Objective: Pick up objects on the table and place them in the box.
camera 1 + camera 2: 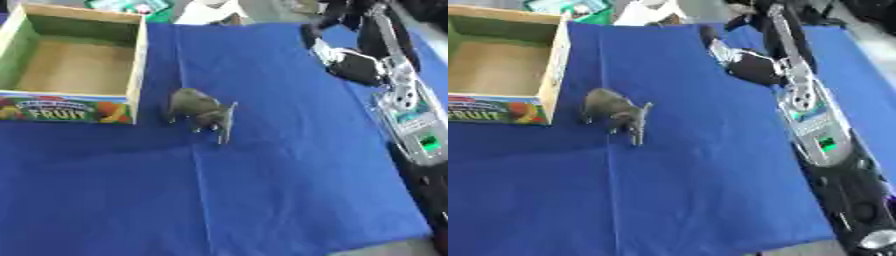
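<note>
A grey toy elephant (pixel 199 108) stands on the blue cloth near the middle of the table, its trunk pointing toward me. Just left of it stands a wooden box (pixel 136 65) with a "FRUIT" label on its front; nothing shows inside it. My right arm comes in along the right side, and its hand (pixel 747 65) hovers over the far right part of the cloth, well right of and beyond the elephant, apart from it. The hand is blurred and holds nothing that I can see. My left hand shows in neither view.
The blue cloth (pixel 262 200) covers the whole table. Its front edge shows at the lower right corner. Green and white items (pixel 140 6) lie beyond the far edge, behind the box. My right forearm (pixel 820 135) covers the table's right side.
</note>
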`<state>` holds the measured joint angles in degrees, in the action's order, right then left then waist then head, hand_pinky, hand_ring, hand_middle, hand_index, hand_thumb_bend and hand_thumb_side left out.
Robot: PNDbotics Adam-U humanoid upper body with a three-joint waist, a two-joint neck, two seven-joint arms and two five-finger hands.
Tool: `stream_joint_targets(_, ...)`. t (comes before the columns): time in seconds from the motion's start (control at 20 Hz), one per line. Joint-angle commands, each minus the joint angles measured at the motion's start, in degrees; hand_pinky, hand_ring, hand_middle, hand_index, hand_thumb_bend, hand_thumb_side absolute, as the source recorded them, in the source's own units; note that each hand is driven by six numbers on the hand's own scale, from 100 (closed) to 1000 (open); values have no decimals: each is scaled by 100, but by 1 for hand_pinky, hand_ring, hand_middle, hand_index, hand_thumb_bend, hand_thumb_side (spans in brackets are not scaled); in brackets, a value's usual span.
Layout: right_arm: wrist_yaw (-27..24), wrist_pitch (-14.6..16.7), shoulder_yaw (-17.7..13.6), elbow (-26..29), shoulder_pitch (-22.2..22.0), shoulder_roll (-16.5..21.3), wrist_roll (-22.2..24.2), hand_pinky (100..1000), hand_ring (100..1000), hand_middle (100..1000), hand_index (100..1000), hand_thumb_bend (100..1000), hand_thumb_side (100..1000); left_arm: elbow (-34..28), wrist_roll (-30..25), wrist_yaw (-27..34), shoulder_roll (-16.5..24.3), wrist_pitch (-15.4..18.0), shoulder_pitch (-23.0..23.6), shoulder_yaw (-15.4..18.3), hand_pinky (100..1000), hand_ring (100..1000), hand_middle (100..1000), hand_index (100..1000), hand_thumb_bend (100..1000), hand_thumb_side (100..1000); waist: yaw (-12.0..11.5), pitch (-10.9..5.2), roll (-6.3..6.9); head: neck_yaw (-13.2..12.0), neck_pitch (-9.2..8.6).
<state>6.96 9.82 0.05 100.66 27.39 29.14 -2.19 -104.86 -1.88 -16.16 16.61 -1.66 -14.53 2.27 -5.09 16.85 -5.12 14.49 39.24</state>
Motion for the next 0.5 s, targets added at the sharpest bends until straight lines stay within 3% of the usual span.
stream_joint_targets(0.05, -5, 15, 163, -127, 244, 278, 204, 599, 821, 795, 890, 355, 349, -108, -22, 11, 53, 5, -22, 3, 598, 489, 488, 648, 246, 625, -10, -130, 15, 48, 18)
stream_joint_targets(0.5, 204, 112, 791, -918, 944, 317, 902, 606, 828, 807, 897, 357, 403, -103, -44, 19, 55, 14, -26, -21, 597, 489, 488, 648, 247, 624, -42, -142, 24, 128, 1)
